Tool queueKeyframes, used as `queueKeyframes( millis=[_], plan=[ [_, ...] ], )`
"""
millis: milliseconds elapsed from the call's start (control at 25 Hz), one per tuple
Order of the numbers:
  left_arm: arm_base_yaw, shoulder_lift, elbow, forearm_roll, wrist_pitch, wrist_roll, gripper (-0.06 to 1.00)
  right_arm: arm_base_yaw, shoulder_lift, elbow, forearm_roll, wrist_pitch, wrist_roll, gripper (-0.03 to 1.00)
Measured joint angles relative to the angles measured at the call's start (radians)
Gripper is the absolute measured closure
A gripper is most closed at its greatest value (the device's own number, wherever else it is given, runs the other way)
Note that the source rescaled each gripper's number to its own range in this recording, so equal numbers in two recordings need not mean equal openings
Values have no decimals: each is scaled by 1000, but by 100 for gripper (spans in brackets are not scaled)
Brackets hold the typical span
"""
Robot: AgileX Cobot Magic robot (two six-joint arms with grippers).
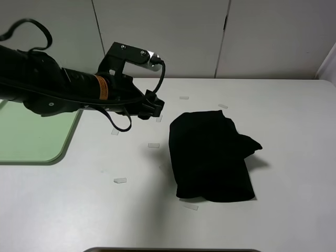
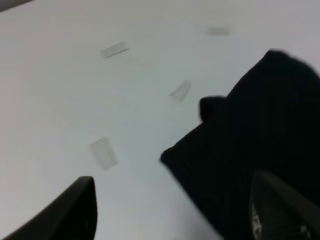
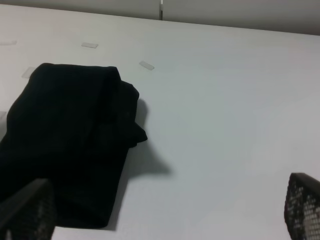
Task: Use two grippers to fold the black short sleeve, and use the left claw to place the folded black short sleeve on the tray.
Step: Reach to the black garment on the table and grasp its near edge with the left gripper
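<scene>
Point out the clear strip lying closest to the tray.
The strip just right of the tray, under the left arm's cable; the other strips lie farther toward the shirt.

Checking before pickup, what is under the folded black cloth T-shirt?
The black cloth T-shirt lies on the white table; a clear strip shows at its near edge. Anything beneath it is covered.

A white table [image 1: 294, 131] carries small clear strips [image 1: 120, 180], scattered from six round to one o'clock of its middle. Pale cabinet doors [image 1: 168, 37] stand behind, at twelve o'clock.
</scene>
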Motion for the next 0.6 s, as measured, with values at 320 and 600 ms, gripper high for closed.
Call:
queueKeyframes(
  millis=[320,600],
  plan=[
    [-25,-70,-30,-241,366,198,32,0,0,0,0,0,0,-3],
    [-45,-70,-30,-924,538,840,34,0,0,0,0,0,0,-3]
  ],
)
